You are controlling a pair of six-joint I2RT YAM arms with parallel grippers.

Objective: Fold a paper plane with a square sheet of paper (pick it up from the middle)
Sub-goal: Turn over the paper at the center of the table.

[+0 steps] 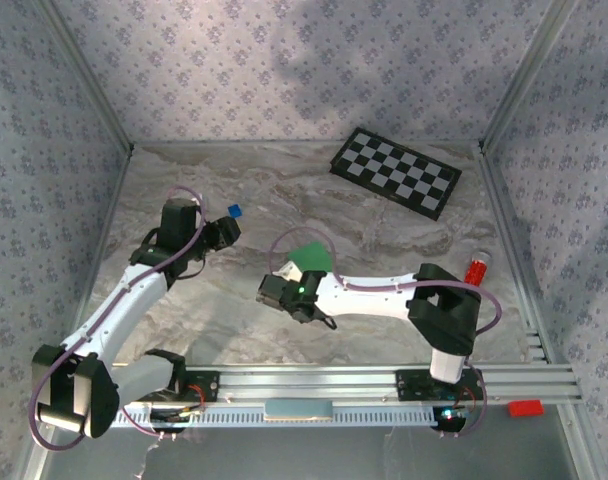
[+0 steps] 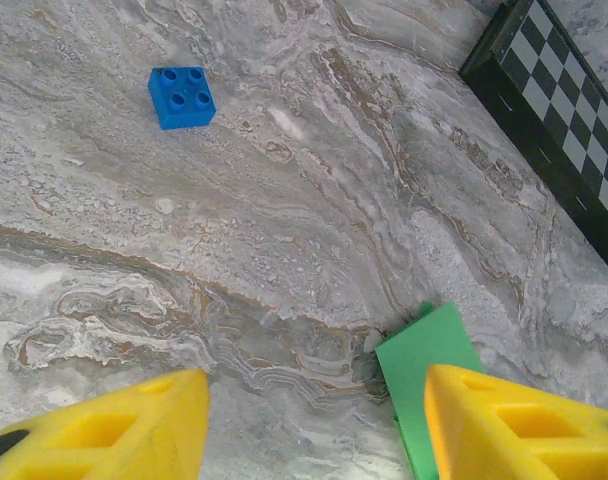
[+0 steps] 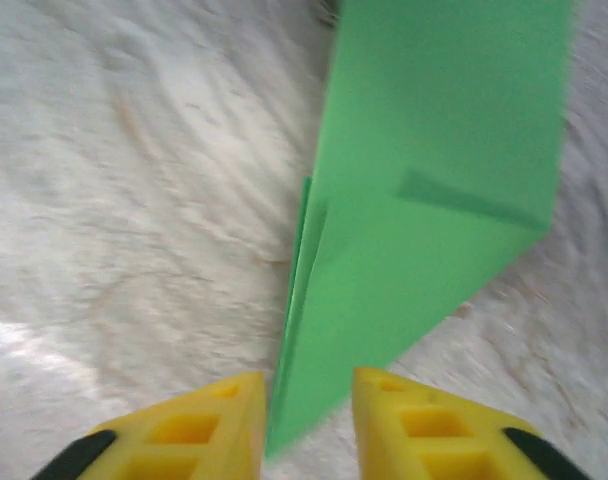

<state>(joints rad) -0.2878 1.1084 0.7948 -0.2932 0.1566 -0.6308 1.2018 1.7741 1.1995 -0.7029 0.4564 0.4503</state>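
Paper plane [image 3: 434, 180], smooth creased green, tapers into the spread right tool [image 3: 309, 380]; left tool [image 2: 314, 378] also spread.

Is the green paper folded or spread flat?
Folded. The green paper shows stacked edges along one side and a creased flap, and it narrows toward a point.

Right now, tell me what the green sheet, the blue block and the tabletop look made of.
The green sheet looks like thin matte paper: sharp creases, layered folded edges. The blue block looks like hard moulded plastic, slightly glossy, with four round studs. The tabletop is marble-patterned with swirling grey-brown veins; real stone or a printed sheet, I cannot tell.
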